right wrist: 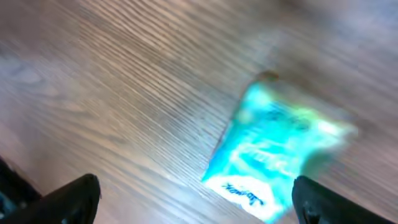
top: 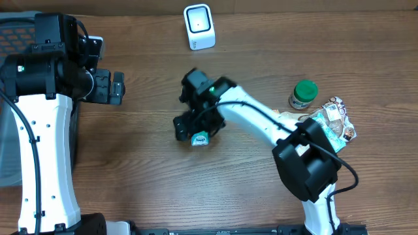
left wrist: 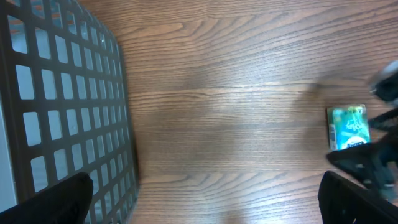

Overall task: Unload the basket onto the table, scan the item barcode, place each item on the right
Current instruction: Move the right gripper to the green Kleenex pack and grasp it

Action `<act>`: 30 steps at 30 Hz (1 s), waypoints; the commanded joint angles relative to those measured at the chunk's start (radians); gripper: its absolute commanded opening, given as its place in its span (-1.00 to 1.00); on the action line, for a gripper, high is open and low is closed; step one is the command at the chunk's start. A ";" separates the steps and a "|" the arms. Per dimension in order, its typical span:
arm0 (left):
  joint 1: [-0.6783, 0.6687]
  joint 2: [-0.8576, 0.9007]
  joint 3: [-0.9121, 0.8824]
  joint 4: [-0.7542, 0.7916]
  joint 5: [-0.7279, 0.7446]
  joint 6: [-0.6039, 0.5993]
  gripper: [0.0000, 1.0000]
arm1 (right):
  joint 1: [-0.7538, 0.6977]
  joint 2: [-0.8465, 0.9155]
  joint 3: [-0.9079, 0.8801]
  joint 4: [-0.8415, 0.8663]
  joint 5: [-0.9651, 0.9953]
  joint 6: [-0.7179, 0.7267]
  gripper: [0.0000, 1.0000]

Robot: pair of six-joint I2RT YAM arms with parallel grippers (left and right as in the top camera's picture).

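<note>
Right tool (right wrist: 196, 202) was spread apart over the counter (right wrist: 124, 93). Teal packet (right wrist: 273, 149) lay flat between its fingers, unclamped. Left tool (left wrist: 205, 199) also apart, well away.

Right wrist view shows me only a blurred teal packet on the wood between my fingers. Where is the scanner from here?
Observer: The white scanner stands well beyond the teal packet, on the side away from the arm bases, not touching it.
Operator: Is the other arm in the way?
Observer: No. The left gripper hangs open and empty off to the left, next to a grey mesh basket.
Operator: Anything else I should avoid?
Observer: A green-lidded jar and a crumpled snack bag sit to the right, by your arm's elbow.
</note>
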 commanded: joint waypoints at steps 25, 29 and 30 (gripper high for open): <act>-0.001 0.003 0.008 0.002 -0.002 0.011 0.99 | -0.092 -0.003 -0.066 -0.065 -0.007 0.246 -0.28; -0.001 0.003 0.008 0.002 -0.002 0.011 0.99 | -0.092 -0.003 -0.119 -0.021 -0.012 0.249 -0.29; -0.001 0.003 0.008 0.002 -0.002 0.011 0.99 | -0.092 -0.003 -0.133 -0.006 -0.015 0.249 -0.29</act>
